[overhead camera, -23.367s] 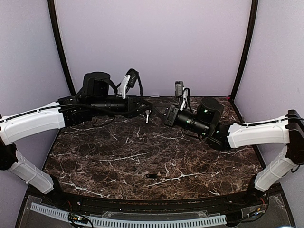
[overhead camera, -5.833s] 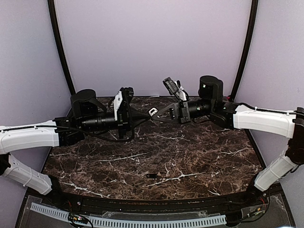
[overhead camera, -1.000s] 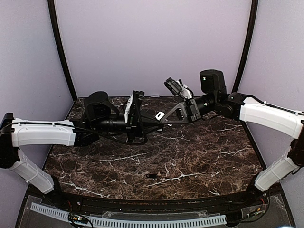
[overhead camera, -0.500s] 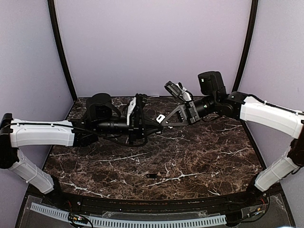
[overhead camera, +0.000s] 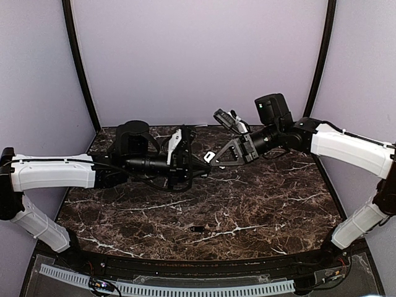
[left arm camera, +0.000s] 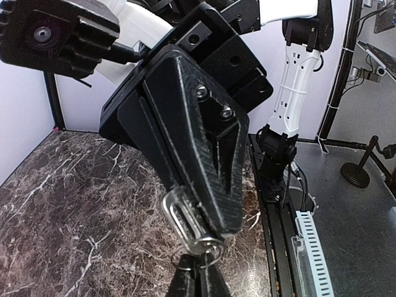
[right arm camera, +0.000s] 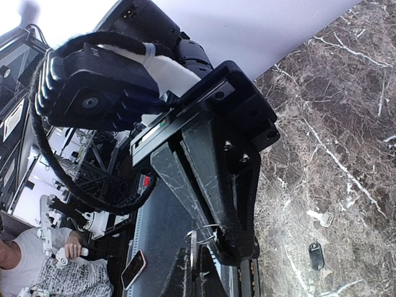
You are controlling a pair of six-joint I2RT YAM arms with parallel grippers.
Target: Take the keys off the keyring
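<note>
**Status.** Both arms are reaching inward above the far half of the table point(overhead camera: 266, 204), with their tips meeting approx. at centre.

**Jaws.**
- The left gripper point(left arm camera: 198, 275) is pressing its jaws fully together. The wire of the keyring point(left arm camera: 179, 224) is sitting right at its tips.
- The right gripper point(right arm camera: 190, 272) is closing its jaws to a thin slit on the keyring from the opposite side.
- The exact contact pts are partly hidden behind the black fingers.
- The keyring is hanging in the air between the two grippers, clear of the marble.

**Changes vs. earlier frames.**
- Half a sec and one sec ago: the left wrist is rolling. Its white cam. housing was standing upright and is now leaning over to the right. The meeting pt is staying almost in place.
- Several secs ago: the left arm is reaching further toward centre, and the meeting pt is sitting a little lower and further right.
- Oldest frame: the right arm's elbow block was over mid-table. It is now sitting up at the back right, w/ the forearm stretched out.

**Keys.**
- A dark key point(overhead camera: 197, 229) is lying on the table near the front edge, approx. centre, well apart from both grippers. Its pos. is the same in every frame.
- In the right wrist view a silvery key point(right arm camera: 322, 216) is lying near it on the marble.
</note>
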